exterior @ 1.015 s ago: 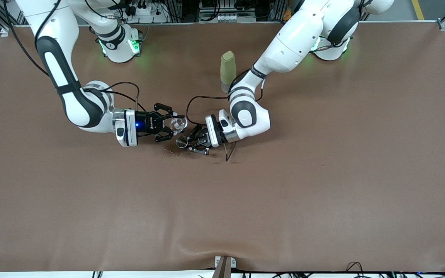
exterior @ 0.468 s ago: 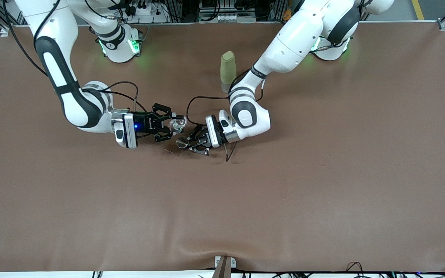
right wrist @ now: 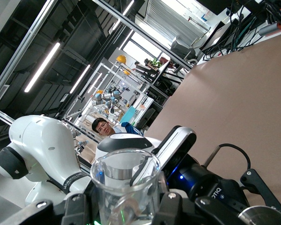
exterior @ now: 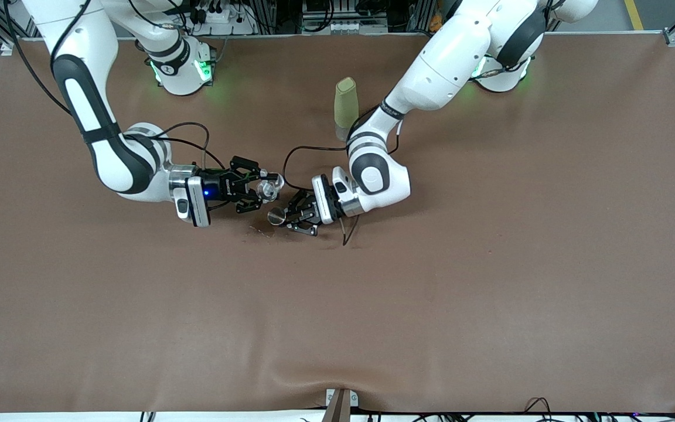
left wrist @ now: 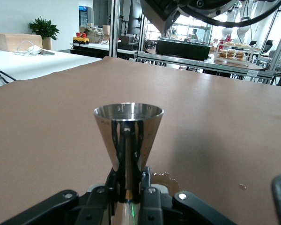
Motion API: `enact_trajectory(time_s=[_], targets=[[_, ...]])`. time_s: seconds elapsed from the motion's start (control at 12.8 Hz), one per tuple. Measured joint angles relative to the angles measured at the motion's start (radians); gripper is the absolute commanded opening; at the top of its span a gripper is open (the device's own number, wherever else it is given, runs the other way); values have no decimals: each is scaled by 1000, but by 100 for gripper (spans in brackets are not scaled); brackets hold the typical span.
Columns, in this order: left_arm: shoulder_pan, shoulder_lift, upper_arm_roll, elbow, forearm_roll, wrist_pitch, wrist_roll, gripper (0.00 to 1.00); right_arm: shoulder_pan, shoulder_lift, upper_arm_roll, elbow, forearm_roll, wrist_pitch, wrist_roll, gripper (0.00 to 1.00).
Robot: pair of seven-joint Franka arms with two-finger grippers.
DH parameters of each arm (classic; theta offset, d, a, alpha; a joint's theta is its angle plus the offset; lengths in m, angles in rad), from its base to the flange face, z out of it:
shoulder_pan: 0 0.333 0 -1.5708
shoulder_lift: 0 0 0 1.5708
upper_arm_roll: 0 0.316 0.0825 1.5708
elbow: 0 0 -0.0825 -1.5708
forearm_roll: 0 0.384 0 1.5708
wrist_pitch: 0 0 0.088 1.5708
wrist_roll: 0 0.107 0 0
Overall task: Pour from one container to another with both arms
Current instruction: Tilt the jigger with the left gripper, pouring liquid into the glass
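My right gripper [exterior: 264, 189] is shut on the tiny clear cup [exterior: 269, 187], held well above the middle of the table and tipped toward the jigger. In the right wrist view the cup [right wrist: 125, 185] stands between the black fingers [right wrist: 178, 206]. My left gripper [exterior: 286, 218] is shut on the waist of the silver jigger [exterior: 276, 217], whose open rim sits just beside and below the cup. The left wrist view shows the jigger [left wrist: 128, 136] upright in my left gripper [left wrist: 131, 190], and the right wrist view catches its rim [right wrist: 263, 216].
A tall olive-green bottle [exterior: 345, 105] stands on the brown table [exterior: 431, 293] close to the left arm's forearm, farther from the front camera than both grippers. A small wet patch [exterior: 258, 232] lies on the cloth under the jigger. A black cable [exterior: 346, 234] hangs from the left wrist.
My right wrist has rolled a little, tipping the clear cup further toward the jigger. The left gripper and the jigger have stayed in place.
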Motion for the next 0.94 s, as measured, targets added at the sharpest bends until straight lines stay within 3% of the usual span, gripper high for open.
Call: enact_trajectory(time_s=[0.94], targets=[[0, 0, 0, 3, 0, 0, 0, 0, 0, 0, 2, 0, 0, -5, 172, 27]])
